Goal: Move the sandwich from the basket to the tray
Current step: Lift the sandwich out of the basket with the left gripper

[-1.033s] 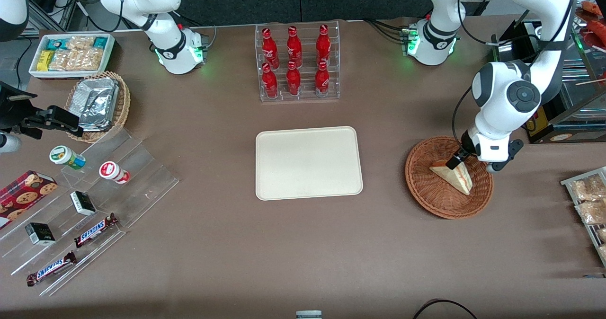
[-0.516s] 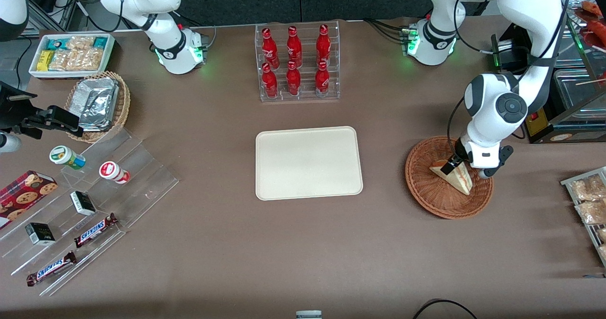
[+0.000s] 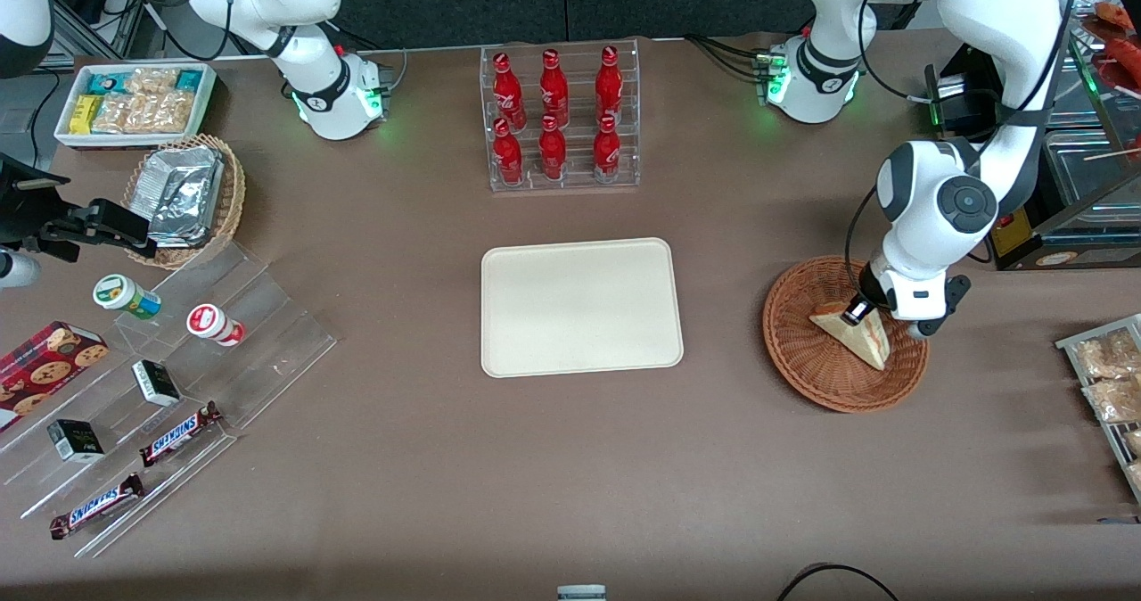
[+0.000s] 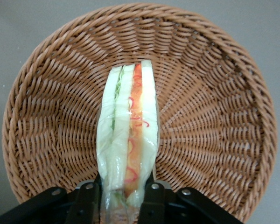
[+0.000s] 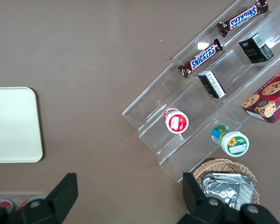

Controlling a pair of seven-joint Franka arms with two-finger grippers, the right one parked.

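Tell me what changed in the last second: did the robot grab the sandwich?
The left arm lowered over the basket and its tool came down onto the sandwich. The wrist view shows the fingers now pressed on both sides of the sandwich, so it looks grabbed. The sandwich hasn't been lifted; it is in the basket as before. The tray stayed put, with nothing on it.
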